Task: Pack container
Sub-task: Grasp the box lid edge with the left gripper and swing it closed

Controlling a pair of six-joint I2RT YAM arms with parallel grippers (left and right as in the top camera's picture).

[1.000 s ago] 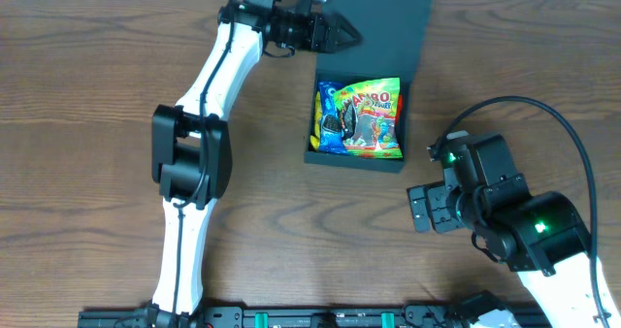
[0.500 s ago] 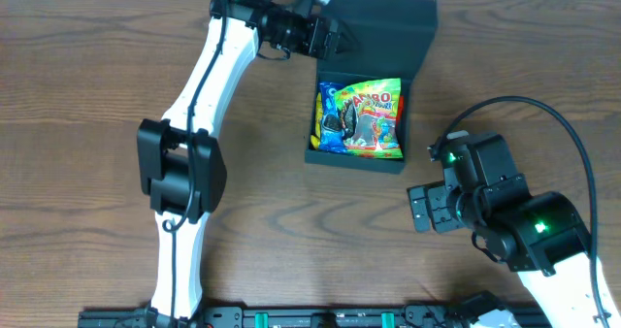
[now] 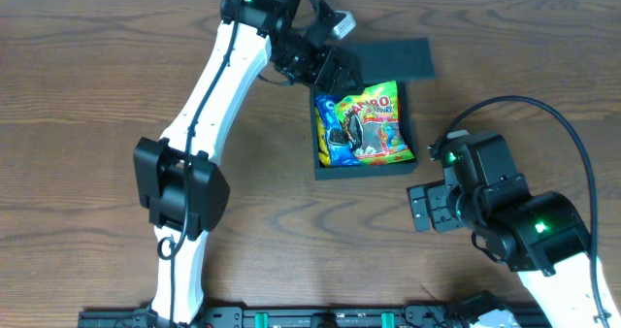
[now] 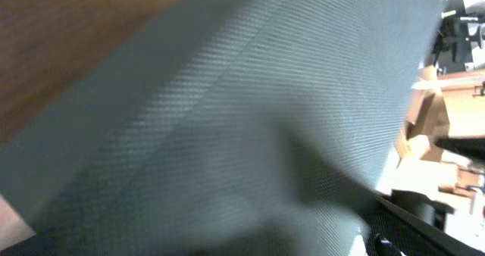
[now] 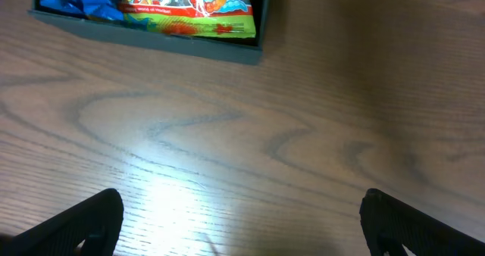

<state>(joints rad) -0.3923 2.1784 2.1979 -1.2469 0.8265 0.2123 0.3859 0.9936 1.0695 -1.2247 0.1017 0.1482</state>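
The container is a dark shallow box on the table, open, with a colourful gummy packet and a blue packet inside. Its flap lid stands partly raised behind it. My left gripper is at the lid's left end by the box's back left corner. The left wrist view is filled by the dark lid surface and its fingers are hidden. My right gripper is open and empty over bare table, right of the box. The right wrist view shows the gripper, the box's near wall and the gummy packet.
The wooden table runs out on all sides of the box. My left arm reaches diagonally across the left half. A black cable loops over the right arm.
My left gripper has moved up and toward me against the lid. The lid has tipped forward toward the box, and the box has shifted and turned slightly. The right arm has not moved.
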